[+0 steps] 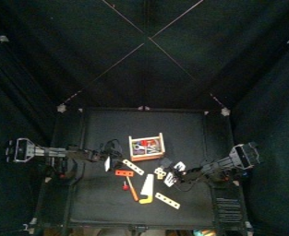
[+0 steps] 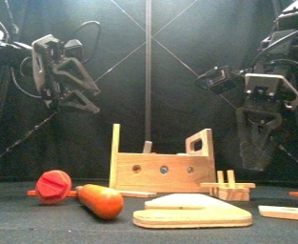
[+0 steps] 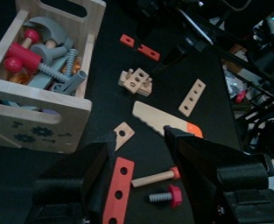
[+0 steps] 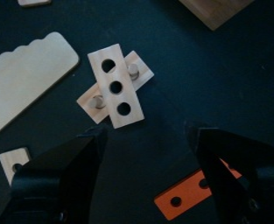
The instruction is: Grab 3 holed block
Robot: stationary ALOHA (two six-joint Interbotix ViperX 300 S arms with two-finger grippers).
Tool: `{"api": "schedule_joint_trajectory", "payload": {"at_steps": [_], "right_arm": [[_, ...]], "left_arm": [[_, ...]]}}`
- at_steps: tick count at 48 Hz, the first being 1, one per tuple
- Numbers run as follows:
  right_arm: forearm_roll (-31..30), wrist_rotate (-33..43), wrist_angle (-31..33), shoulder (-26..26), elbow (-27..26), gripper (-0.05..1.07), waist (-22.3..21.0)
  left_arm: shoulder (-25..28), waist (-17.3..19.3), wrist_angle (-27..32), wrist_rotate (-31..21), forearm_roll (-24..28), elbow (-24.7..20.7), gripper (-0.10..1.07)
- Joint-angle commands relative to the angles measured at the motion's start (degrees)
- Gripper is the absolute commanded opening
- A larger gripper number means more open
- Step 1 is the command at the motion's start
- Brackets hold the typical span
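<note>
A pale wooden block with three holes (image 4: 113,87) lies on the black table, crossed over a second small wooden piece (image 4: 136,68). My right gripper (image 4: 151,179) hangs above it, open and empty, with the block just ahead of the jaws. In the top view this gripper (image 1: 194,171) is right of the block cluster (image 1: 164,173). In the front view the cluster (image 2: 228,189) sits right of the toolbox, below the right gripper (image 2: 255,143). My left gripper (image 3: 139,184) is open and empty, raised at the left (image 2: 72,86).
A wooden toolbox (image 3: 34,87) full of toy tools stands mid-table (image 1: 146,145). A wooden saw (image 4: 28,74), an orange three-holed strip (image 4: 198,194), a red strip (image 3: 119,184), a red screw (image 2: 52,184) and a long holed strip (image 1: 169,200) lie around.
</note>
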Motion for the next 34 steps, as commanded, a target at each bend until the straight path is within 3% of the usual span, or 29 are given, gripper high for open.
{"api": "schedule_joint_trajectory", "payload": {"at_steps": [1, 34], "right_arm": [[0.88, -1.58, 0.00, -0.35, -1.05, 1.00, -0.79], [-1.49, -1.93, -4.39, 3.25, -0.88, 1.00, -1.67]], "left_arm": [[-0.26, 0.18, -0.44, 0.09, -0.53, -0.53, 0.85], [-0.35, 0.26, -0.35, 0.09, -0.53, -0.35, 0.85]]}}
